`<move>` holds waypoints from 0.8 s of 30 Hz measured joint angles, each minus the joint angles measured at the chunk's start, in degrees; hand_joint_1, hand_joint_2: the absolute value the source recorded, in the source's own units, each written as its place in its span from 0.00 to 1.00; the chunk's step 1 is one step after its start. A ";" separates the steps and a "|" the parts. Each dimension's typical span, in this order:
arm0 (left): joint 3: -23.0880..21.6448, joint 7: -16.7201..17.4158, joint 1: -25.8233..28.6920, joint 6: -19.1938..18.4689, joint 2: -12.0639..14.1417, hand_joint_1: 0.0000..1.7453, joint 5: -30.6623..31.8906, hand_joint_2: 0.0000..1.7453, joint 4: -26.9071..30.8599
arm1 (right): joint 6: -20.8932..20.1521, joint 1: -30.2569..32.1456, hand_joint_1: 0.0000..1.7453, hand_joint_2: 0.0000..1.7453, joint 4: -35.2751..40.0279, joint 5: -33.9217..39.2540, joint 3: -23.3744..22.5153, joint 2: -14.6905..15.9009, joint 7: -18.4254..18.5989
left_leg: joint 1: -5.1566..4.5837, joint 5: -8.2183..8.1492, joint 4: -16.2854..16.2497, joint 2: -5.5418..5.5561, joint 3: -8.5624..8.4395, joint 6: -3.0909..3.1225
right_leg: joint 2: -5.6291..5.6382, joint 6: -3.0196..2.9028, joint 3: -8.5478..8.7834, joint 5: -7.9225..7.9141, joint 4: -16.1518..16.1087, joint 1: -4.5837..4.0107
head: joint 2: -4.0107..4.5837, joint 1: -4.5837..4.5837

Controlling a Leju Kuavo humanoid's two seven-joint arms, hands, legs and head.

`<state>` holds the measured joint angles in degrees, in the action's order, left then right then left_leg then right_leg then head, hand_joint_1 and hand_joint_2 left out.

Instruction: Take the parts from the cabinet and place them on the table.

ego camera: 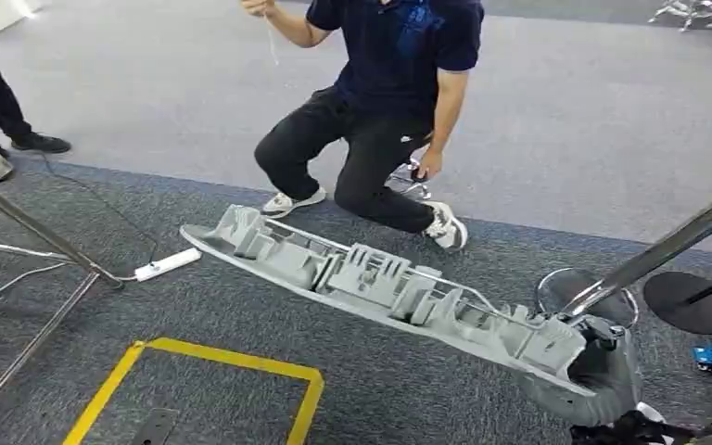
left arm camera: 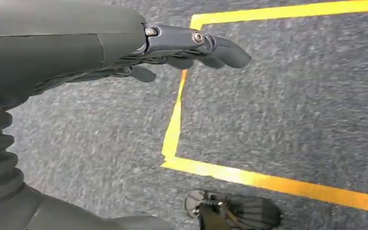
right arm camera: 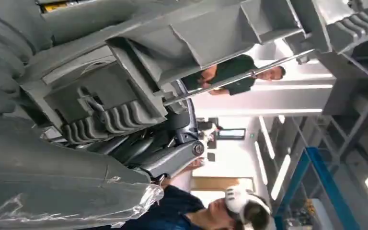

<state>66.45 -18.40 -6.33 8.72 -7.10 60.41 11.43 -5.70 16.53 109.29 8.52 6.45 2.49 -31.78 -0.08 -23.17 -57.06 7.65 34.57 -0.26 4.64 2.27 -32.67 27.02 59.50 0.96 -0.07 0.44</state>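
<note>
My right hand [ego camera: 603, 366] grips the long grey part [ego camera: 380, 283], no readable writing; my left hand [left arm camera: 124, 52] hangs with fingers loosely apart, holding nothing.

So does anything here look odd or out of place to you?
One thing: the long grey plastic part is held only at one end by the right hand, so it juts out tilted over the carpet, with its far end unsupported. A person kneels just beyond it, and a white power strip lies on the floor.
</note>
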 joint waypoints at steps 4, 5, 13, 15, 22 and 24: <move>-0.61 1.20 0.22 1.20 -0.15 0.00 1.64 1.00 0.00 | 0.46 0.69 1.00 1.00 0.59 0.04 -0.53 0.00 -0.04 | -0.28 -1.74 -2.12 -3.62 1.29 -1.09 | -2.89 -1.56 0.39 -0.60 -0.80 -0.01 | 0.00 -0.79; -0.94 1.33 -0.09 1.38 -0.15 0.00 2.12 1.00 0.00 | 0.61 1.26 1.00 1.00 1.03 0.20 -0.96 0.00 -0.15 | -0.24 -4.22 -6.36 -5.77 3.29 -1.40 | -3.92 -1.77 0.37 -0.56 -0.80 -0.21 | 0.00 -0.87; -2.97 0.70 -1.26 -0.94 -0.42 0.00 3.34 1.00 0.00 | 0.33 3.20 1.00 1.00 3.43 -0.15 -3.94 0.00 -0.57 | -0.53 -0.65 -0.60 -12.25 -1.00 -0.97 | -9.89 -1.56 0.95 0.08 -0.77 -0.74 | 0.00 -0.87; -3.52 -0.54 -2.15 -2.38 -0.57 0.00 4.04 1.00 0.00 | 0.17 3.28 1.00 1.00 4.35 -1.70 -5.11 0.00 -1.37 | -0.94 -0.78 0.17 -11.40 -0.82 -0.09 | -11.10 -0.97 1.01 0.28 -0.72 -1.02 | 0.00 -0.61; -6.23 -0.02 -2.76 -2.08 -0.46 0.00 6.16 1.00 0.00 | 0.70 0.99 1.00 1.00 8.74 -8.27 -7.19 1.44 -3.02 | -0.34 -0.38 0.91 -6.75 -1.17 1.97 | -4.86 0.91 -5.49 8.02 14.00 -0.38 | 0.00 0.07; -6.69 0.07 -2.52 -1.73 -0.46 0.00 6.34 1.00 0.00 | 1.20 0.65 1.00 1.00 9.22 -9.40 -7.30 1.90 -2.86 | -0.32 -0.37 0.88 -5.12 -1.25 1.94 | -4.73 1.02 -7.54 8.05 17.19 -0.37 | 0.00 0.09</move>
<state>59.76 -18.34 -8.85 6.99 -7.56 66.75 11.43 -4.50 17.19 118.51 -0.88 -0.85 4.39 -34.64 -0.40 -23.54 -56.17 2.53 33.32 1.68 -0.09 3.29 -40.21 35.08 76.69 0.59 -0.07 0.52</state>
